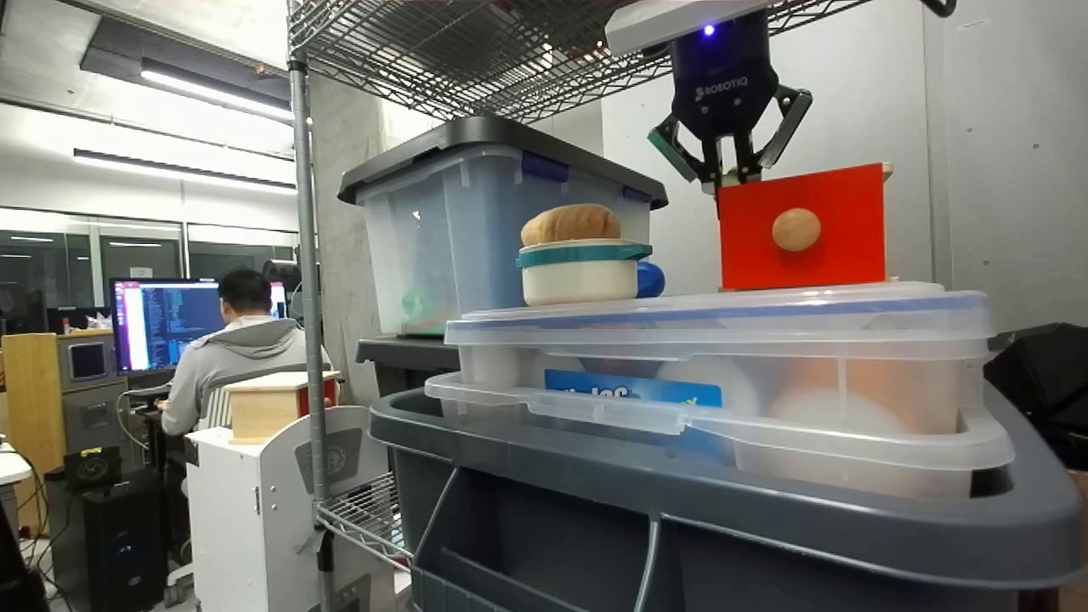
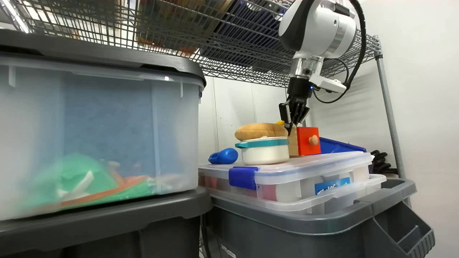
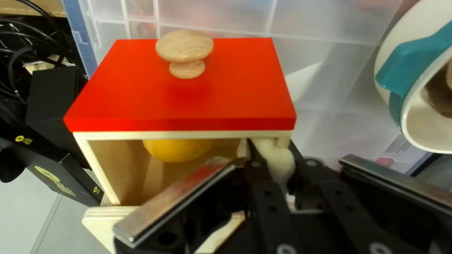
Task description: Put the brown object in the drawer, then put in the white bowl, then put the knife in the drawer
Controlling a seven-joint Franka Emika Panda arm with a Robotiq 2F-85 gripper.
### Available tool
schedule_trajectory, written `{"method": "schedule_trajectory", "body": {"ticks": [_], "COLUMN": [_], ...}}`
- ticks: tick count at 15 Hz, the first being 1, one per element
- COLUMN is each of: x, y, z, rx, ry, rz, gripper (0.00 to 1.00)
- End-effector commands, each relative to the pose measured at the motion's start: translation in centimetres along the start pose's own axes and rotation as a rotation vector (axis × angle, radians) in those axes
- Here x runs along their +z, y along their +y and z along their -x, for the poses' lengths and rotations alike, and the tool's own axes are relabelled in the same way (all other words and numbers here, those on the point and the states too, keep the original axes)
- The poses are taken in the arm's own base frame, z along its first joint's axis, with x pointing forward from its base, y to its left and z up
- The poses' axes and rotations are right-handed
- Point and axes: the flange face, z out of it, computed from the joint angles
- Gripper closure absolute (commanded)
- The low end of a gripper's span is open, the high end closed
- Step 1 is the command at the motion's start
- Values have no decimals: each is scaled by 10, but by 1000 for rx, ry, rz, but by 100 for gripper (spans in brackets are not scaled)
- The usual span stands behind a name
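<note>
The drawer has a red front with a round wooden knob; it also shows in both exterior views. It stands pulled out in the wrist view. A yellow round item lies inside. My gripper is at one side wall, one finger inside and the other just outside. Its nearly closed fingers hold a cream-white lump between them. The brown object rests on the white bowl, beside the drawer. The bowl also shows in the wrist view. I cannot make out the knife.
Everything stands on a clear lidded tub on a grey bin. A blue item lies by the bowl. A tall clear tub stands alongside. A wire shelf hangs overhead. Black boxes and cables lie beyond the tub edge.
</note>
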Motion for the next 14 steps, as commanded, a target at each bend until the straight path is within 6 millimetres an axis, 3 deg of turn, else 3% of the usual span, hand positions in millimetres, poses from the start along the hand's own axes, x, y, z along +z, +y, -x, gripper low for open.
{"method": "schedule_trajectory", "body": {"ticks": [1,8,14], "x": [-9,-19,-15], "y": [1,-7,-11], "z": [-2,4,9], "rx": [1,-14,-18], "ry": [10,15,4], "rz": [-18,-30,-40], "gripper": [96,96,96]}}
